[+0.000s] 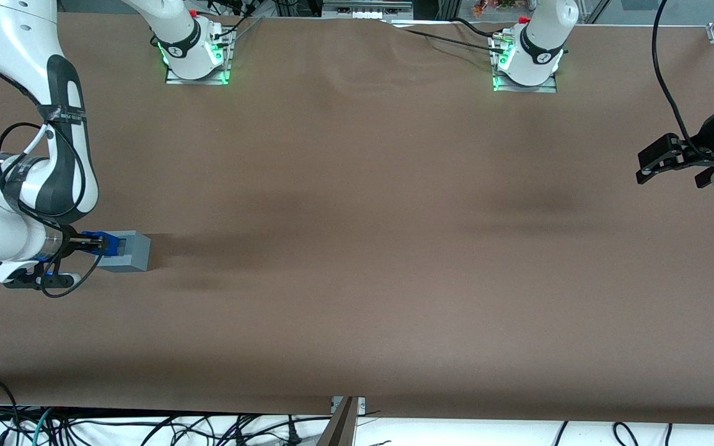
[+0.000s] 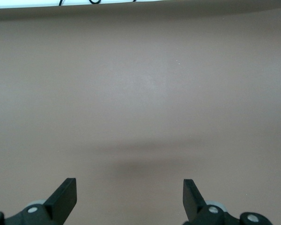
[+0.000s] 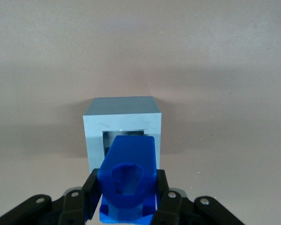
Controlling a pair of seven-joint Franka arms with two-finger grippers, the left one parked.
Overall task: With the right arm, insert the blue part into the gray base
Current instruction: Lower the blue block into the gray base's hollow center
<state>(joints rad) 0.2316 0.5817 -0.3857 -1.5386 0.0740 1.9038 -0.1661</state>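
Observation:
The gray base (image 1: 129, 251) (image 3: 123, 123) stands on the brown table near the working arm's end, its square recess (image 3: 126, 138) open in its top face. The blue part (image 1: 99, 242) (image 3: 129, 178) is clamped between the black fingers of my right gripper (image 1: 93, 243) (image 3: 126, 190), one finger pressing on each of its sides. It hangs just above the base, its leading end over the recess and partly covering it. Whether it touches the base cannot be seen.
The brown table cloth (image 1: 369, 235) spreads wide toward the parked arm's end. Two arm mounts with green lights (image 1: 196, 59) (image 1: 525, 65) stand farthest from the camera. Cables (image 1: 146, 427) lie along the table's near edge.

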